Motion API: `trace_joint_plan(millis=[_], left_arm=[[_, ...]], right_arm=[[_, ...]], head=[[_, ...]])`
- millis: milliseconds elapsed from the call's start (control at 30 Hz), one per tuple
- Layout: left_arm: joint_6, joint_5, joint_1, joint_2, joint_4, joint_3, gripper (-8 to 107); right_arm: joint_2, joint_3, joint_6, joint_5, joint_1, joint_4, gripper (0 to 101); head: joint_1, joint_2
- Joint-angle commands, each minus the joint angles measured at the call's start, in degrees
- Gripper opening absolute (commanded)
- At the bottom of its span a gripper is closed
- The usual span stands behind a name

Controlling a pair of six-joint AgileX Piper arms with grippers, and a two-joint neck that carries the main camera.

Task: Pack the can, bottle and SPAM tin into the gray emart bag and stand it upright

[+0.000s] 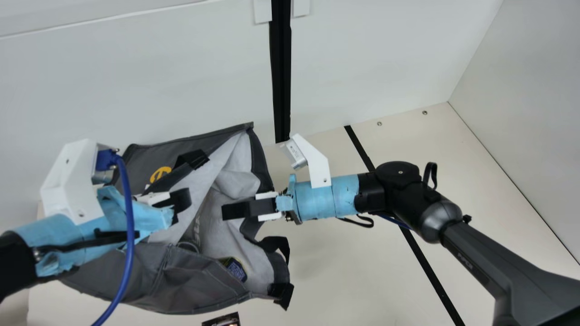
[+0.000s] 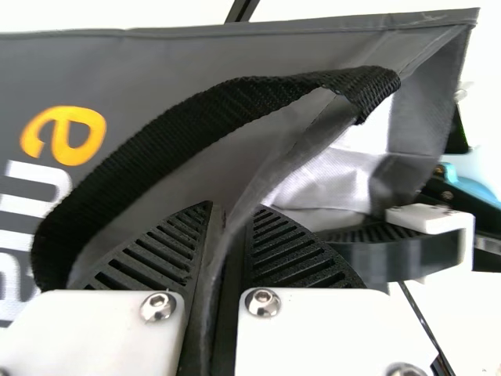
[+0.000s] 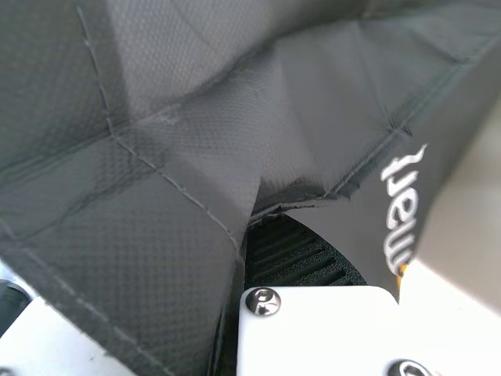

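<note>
The gray emart bag (image 1: 167, 276) lies tilted on the table with its mouth open, showing its pale lining. My left gripper (image 1: 179, 202) is at the bag's printed side; in the left wrist view my left gripper (image 2: 227, 215) is shut on the bag's edge beside a black handle (image 2: 156, 133). My right gripper (image 1: 233, 210) is at the opposite rim; in the right wrist view my right gripper (image 3: 244, 235) is shut on bag fabric (image 3: 172, 196), which covers one finger. A dark blue and yellow item, possibly the SPAM tin (image 1: 234, 269), lies inside the bag.
A dark item with a lit print (image 1: 222, 320) is cut off at the main view's bottom edge, just below the bag. Pale walls (image 1: 385, 59) stand behind and at the right. A black strip (image 1: 426, 267) crosses the table under my right arm.
</note>
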Motion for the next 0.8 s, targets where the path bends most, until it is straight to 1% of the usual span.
trace_joint_plan(millis=[0, 233, 400, 600, 767], left_arm=[[-0.7, 0.3, -0.2, -0.3, 1.5, -1.0, -8], [-2.7, 1.7, -0.8, -1.7, 5.4, -3.5, -8], [-2.6, 3.5, -1.0, -2.6, 6.8, -5.4, -8], [-1.6, 7.5, -0.9, -3.0, 7.5, -8.9, -8], [-0.6, 12.5, -0.9, -2.5, 7.9, -13.5, -8]], right_arm=[[-1.3, -0.3, 1.0, 0.0, 0.0, 0.7, 0], [-5.7, -1.6, 4.5, 0.0, -0.6, 2.4, 0], [-9.1, -2.8, 7.3, 0.0, -1.9, 3.6, 0], [-13.6, -4.1, 12.0, 0.0, -4.5, 3.8, 0], [-17.2, -5.0, 15.6, 0.0, -6.7, 3.1, 0]], head=[[-1.3, 0.0], [-1.3, 0.0], [-1.3, 0.0], [-1.3, 0.0], [-1.3, 0.0]])
